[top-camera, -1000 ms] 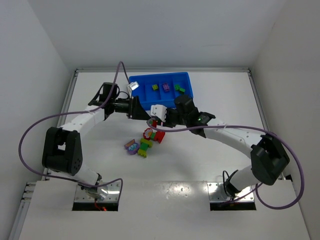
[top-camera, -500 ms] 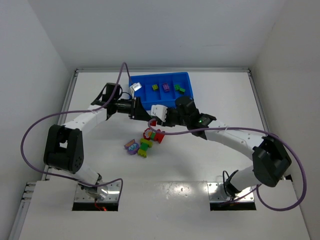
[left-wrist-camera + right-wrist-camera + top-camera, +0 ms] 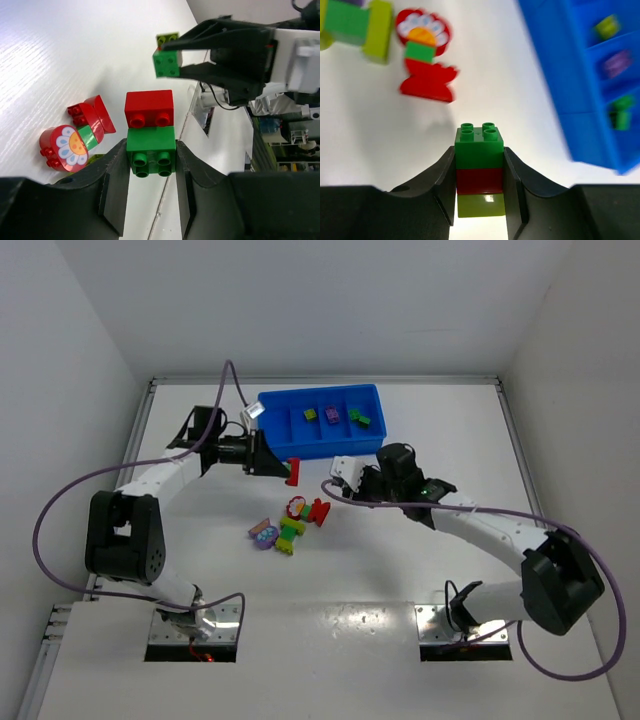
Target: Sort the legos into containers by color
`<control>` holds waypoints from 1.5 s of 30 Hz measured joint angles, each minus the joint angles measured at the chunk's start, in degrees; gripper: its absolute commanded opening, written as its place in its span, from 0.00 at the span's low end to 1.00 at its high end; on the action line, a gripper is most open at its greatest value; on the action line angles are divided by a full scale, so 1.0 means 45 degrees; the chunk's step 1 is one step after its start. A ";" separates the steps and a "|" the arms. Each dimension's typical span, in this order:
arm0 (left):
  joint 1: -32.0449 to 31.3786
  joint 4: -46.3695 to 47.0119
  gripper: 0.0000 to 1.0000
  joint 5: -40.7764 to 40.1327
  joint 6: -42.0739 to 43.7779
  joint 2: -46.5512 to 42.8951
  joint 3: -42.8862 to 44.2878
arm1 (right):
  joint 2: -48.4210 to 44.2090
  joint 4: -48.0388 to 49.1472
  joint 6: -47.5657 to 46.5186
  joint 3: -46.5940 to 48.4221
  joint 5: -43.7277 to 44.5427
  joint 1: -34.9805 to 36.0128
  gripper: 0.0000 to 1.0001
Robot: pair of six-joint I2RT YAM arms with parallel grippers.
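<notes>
We grip a green-and-red pair (image 3: 149,109) in the closed left end effector (image 3: 151,162) and a green-red-lime stack (image 3: 479,150) in the closed right end effector (image 3: 480,172). Both are just in front of the blue tray (image 3: 330,447), probably to split mixed colours. Loose legos (image 3: 290,525) lie on the worktop (image 3: 420,420) nearby.

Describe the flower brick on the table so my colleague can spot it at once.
Find the bright blue plastic tray at the far side of the white table. Just nearer the arms' bases lies a small pile of toy bricks. Look for the rounded red brick at the pile's tray-side edge: it alone shows a white daisy with a yellow centre.
</notes>
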 measured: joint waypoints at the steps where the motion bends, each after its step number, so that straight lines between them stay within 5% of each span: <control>1: -0.0029 -0.0019 0.00 -0.0005 0.0058 0.0000 0.0000 | 0.0194 -0.0393 0.0233 0.0102 -0.0403 -0.0092 0.22; 6: -0.0165 -0.0112 0.00 -0.0005 0.0199 0.0083 0.0117 | 0.1520 -0.2035 0.1477 0.0491 -0.2351 -0.0695 0.29; 11: -0.0491 -0.0117 0.00 -0.0034 0.0437 0.0554 0.0495 | 0.3317 -0.3143 0.2841 0.1846 -0.4250 -0.1661 0.73; 12: -0.0529 -0.0126 0.00 -0.0034 0.0471 0.0636 0.0525 | 0.3599 -0.3181 0.3206 0.2191 -0.4634 -0.1821 0.75; 17: -0.0617 -0.0199 0.00 -0.0049 0.0724 0.0835 0.0549 | 0.3983 -0.2788 0.5270 0.3580 -0.6620 -0.2511 0.76; 25: -0.1190 -0.0262 0.00 0.0345 0.0947 0.0835 0.0670 | 0.4415 0.1229 1.0836 0.4770 -0.9840 -0.2744 0.76; 33: -0.2079 -0.0330 0.00 0.0583 0.1093 0.0835 0.1146 | 0.5304 0.2157 1.2570 0.4838 -1.0836 -0.2594 0.76; 36: -0.2283 -0.0379 0.00 0.0583 0.1093 0.0835 0.1195 | 0.5328 0.2191 1.2760 0.4838 -1.1089 -0.2594 0.66; 39: -0.2331 -0.0408 0.00 0.0617 0.1127 0.0835 0.1331 | 0.5333 0.2312 1.2798 0.4872 -1.1356 -0.2594 0.28; 43: -0.2297 -0.0578 0.00 0.0801 0.1209 0.0835 0.1457 | 0.5396 0.2429 1.2730 0.4911 -1.1560 -0.2701 0.05; 45: -0.2186 -0.0675 0.00 0.0763 0.1268 0.0835 0.1467 | 0.5401 0.2419 1.2672 0.4906 -1.1608 -0.2705 0.01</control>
